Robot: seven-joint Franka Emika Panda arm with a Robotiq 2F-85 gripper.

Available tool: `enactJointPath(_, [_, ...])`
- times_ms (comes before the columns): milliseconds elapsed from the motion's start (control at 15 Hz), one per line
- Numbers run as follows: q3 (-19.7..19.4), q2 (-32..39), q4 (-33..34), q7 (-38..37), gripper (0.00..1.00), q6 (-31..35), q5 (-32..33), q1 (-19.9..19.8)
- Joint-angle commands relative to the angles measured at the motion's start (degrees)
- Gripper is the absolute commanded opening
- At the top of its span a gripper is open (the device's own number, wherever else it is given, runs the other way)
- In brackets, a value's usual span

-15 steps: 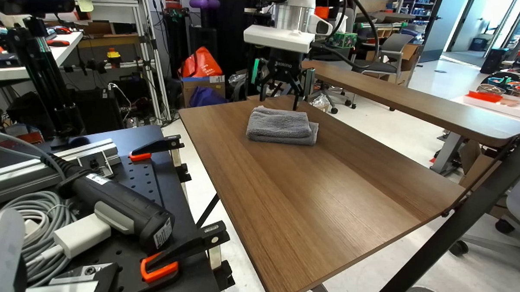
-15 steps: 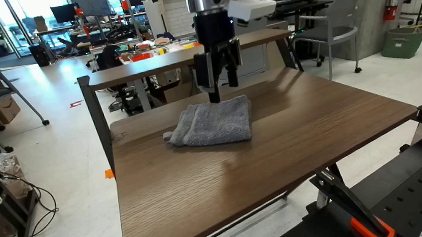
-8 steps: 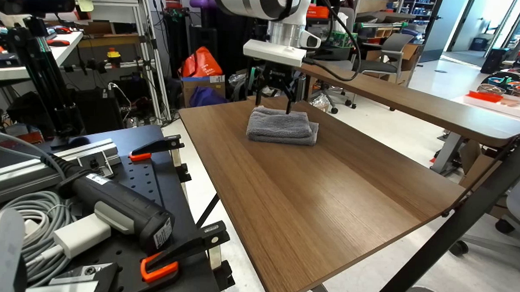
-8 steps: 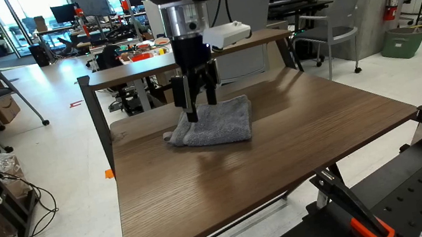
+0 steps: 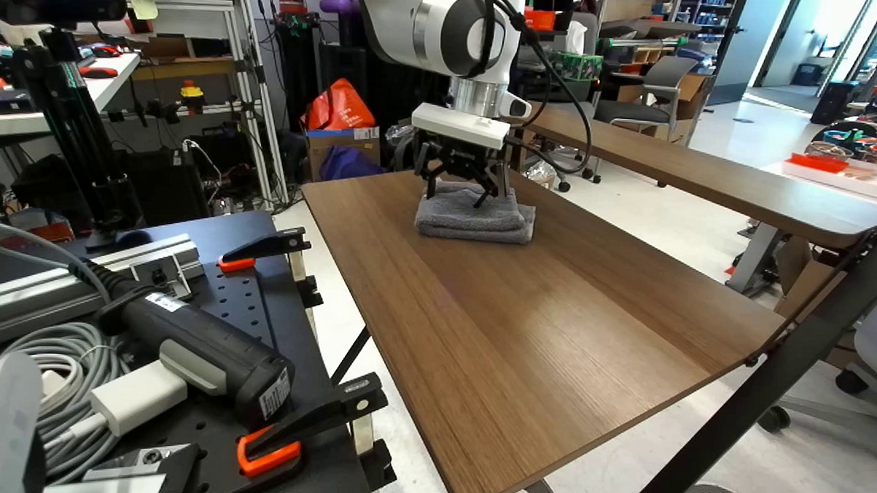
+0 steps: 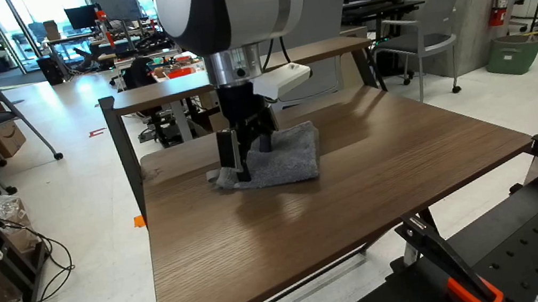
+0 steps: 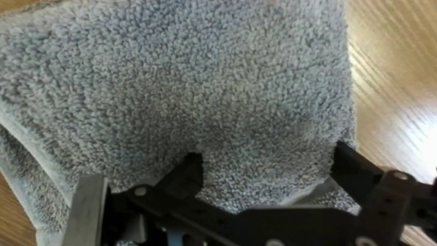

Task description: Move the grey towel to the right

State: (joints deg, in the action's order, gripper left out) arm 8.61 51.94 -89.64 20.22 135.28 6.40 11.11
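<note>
The grey towel [image 5: 476, 226] lies folded on the brown table in both exterior views. It fills most of the wrist view [image 7: 205, 85]. My gripper [image 5: 455, 196] points down over the towel with its two fingers apart. In an exterior view the gripper [image 6: 256, 163] stands over the towel's left part, and its fingertips reach the cloth. In the wrist view the gripper [image 7: 268, 157] has a wide stretch of towel between its dark fingers [image 7: 191, 171]. The right finger there is close to the towel's edge. A fold of the towel shows below, partly hidden by the gripper.
The brown table [image 5: 544, 352] has a raised brown shelf [image 5: 704, 172] along one side. A black cart [image 5: 239, 305] with orange-tipped clamps, cables and a black handheld tool stands close beside the table.
My gripper has come down from above onto the towel and shifted toward its left side in an exterior view. The towel is slightly pressed and otherwise in the same place.
</note>
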Motion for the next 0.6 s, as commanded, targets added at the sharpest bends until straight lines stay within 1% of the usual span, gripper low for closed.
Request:
enactJointPath(0, [-0.2,2.2,3.1,-0.8,1.0,-2.8,1.5,0.2])
enactJointPath(267, [-0.9,1.1,1.3,-2.0,1.0,-2.8,1.2,-0.5])
enactJointPath(533, [-1.7,-0.2,-1.8,-3.6,1.0,-1.9,0.3,-2.5])
